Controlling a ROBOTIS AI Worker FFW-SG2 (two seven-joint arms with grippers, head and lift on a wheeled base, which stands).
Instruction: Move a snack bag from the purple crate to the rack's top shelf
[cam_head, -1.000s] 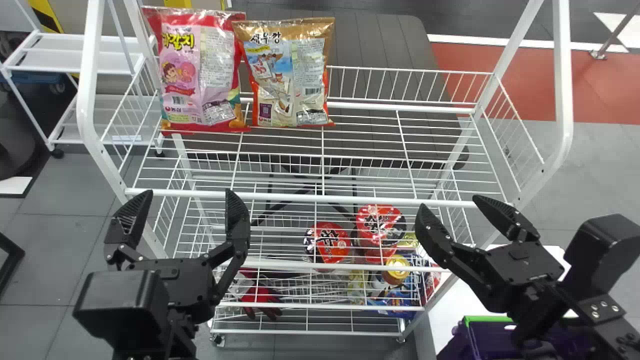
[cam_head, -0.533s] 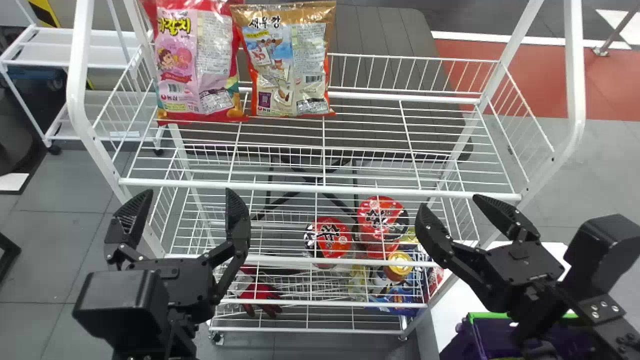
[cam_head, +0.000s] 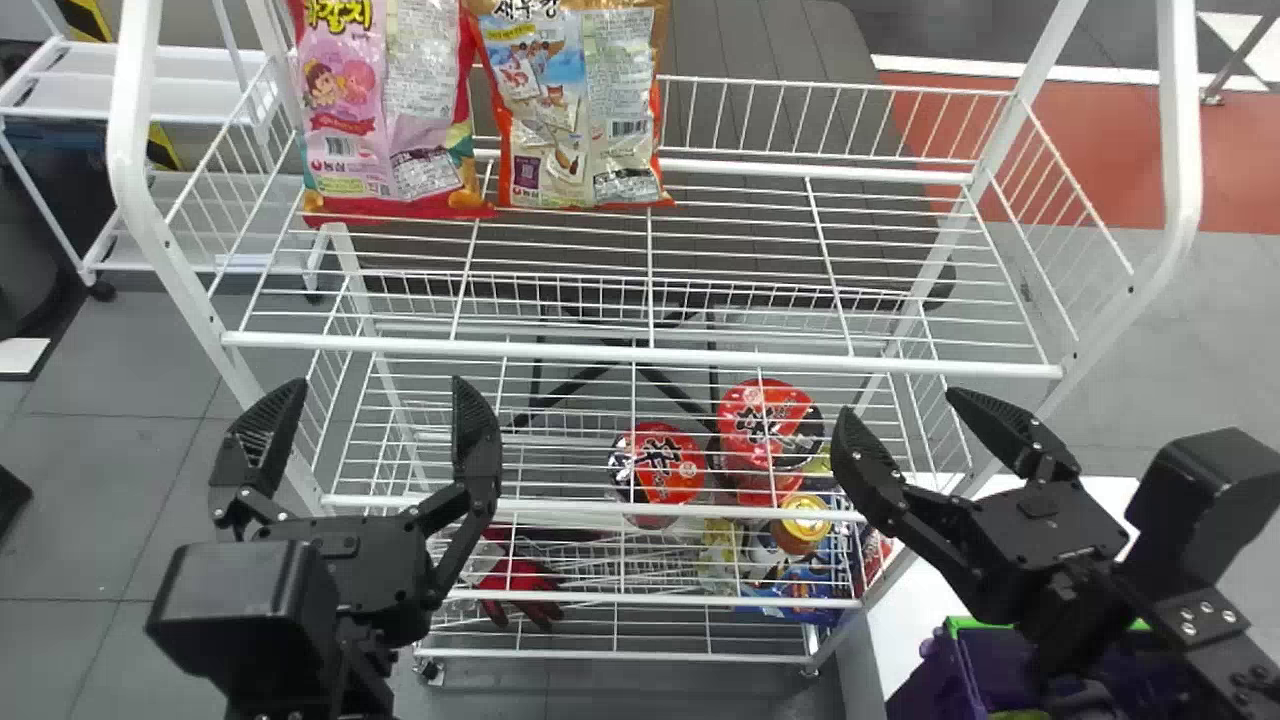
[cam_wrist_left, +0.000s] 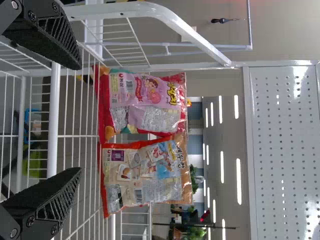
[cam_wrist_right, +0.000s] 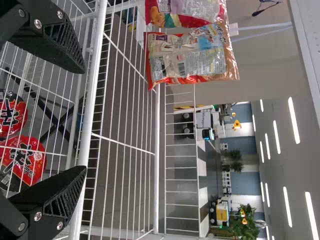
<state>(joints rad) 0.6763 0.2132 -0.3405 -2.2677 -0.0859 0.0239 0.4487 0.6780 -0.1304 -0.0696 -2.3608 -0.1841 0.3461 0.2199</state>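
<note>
In the head view my left gripper (cam_head: 378, 410) stands open in front of the rack's left part, and my right gripper (cam_head: 900, 405) is open before its right part. The left wrist view has the left gripper (cam_wrist_left: 80, 120) with fingers apart, the right wrist view the right gripper (cam_wrist_right: 85, 120), likewise apart. Neither holds anything. On the top shelf (cam_head: 740, 355) a pink snack bag (cam_head: 385, 110) and a brown-orange snack bag (cam_head: 575, 110) stand side by side at the back left. The purple crate (cam_head: 925, 675) is at the lower right, partly behind the right arm; a bit of green shows inside it.
Red-lidded cups (cam_head: 658, 465) and a gold-topped can (cam_head: 803, 522) sit on lower levels of the rack, with red gloves (cam_head: 520, 590) at the left. A white table (cam_head: 905, 620) stands right of the rack, whose white posts (cam_head: 1180, 130) rise at both sides.
In the head view the rack, its bags and the upper shelf have shifted upward and look larger, while the crate has slid slightly right. Both grippers keep their place in that view, still open.
</note>
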